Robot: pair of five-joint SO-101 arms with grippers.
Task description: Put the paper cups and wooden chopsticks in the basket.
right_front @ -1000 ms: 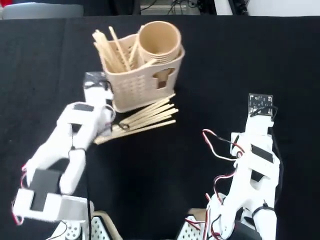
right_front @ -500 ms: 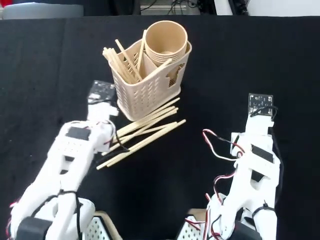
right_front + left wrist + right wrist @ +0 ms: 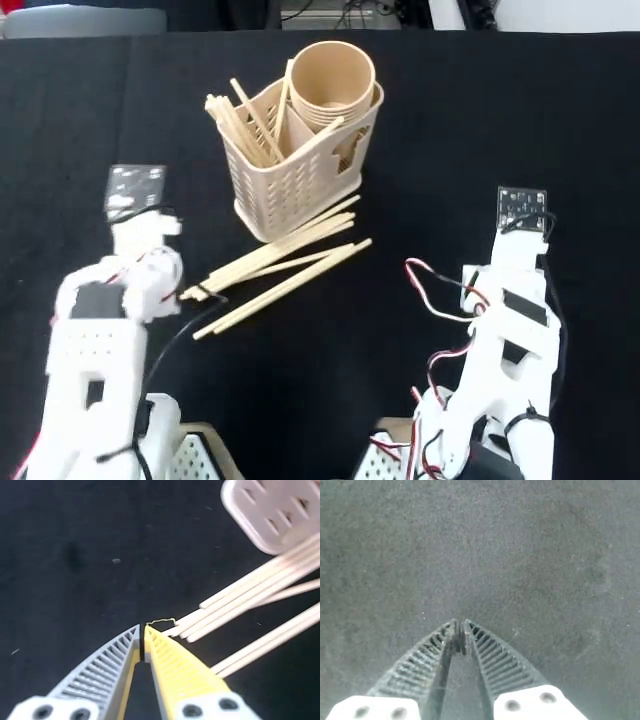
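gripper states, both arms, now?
Left gripper: closed, gripping nothing, tips beside the ends of the loose chopsticks.
Right gripper: closed, holding nothing, over the table.

Basket and loose chopsticks partly out of sight.
In the left wrist view the basket (image 3: 240, 510) and the wooden chopsticks (image 3: 250, 592) run past the picture's edge; from above, the basket's wall hides the lower paper cups (image 3: 335, 75).

Overhead view down on table (image 3: 450, 120), wrist views close, left sharing chopsticks (image 3: 240, 600)
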